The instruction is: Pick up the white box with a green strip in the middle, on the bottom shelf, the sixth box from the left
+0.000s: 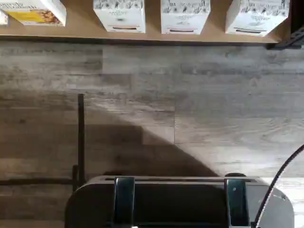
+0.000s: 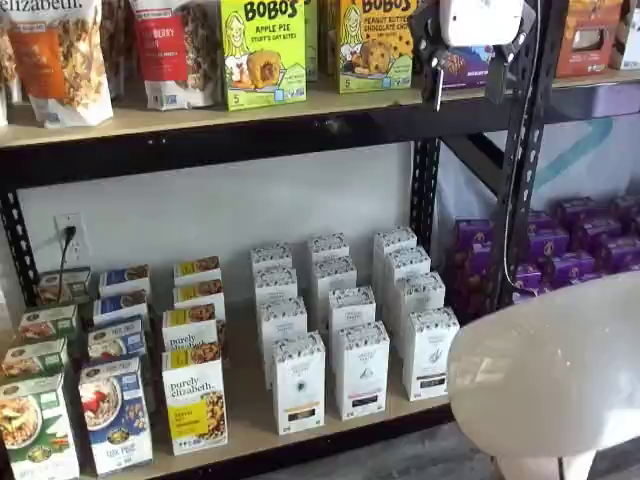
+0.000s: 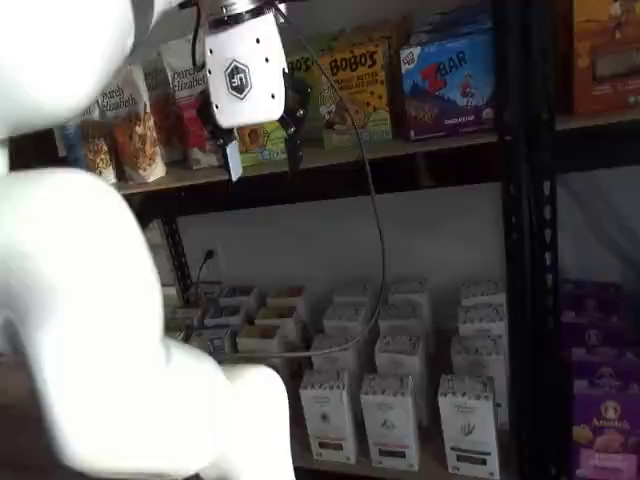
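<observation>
The white box (image 2: 430, 352) stands at the front of the rightmost column of white cartons on the bottom shelf (image 2: 250, 425). It has a speckled top band and a dark strip low on its front. It also shows in a shelf view (image 3: 468, 425) and in the wrist view (image 1: 256, 16), where two like cartons (image 1: 185, 15) stand beside it. My gripper (image 2: 467, 85) hangs high up in front of the upper shelf, well above the white box. Its two black fingers stand apart and hold nothing. It shows in both shelf views (image 3: 262, 155).
Granola boxes (image 2: 195, 400) fill the bottom shelf beside the cartons. Snack boxes (image 2: 262, 50) stand on the upper shelf. A black upright (image 2: 520, 150) stands to the right, purple boxes (image 2: 580, 250) beyond it. The white arm (image 3: 100, 300) blocks part of the view. Grey plank floor (image 1: 190, 95) lies before the shelf.
</observation>
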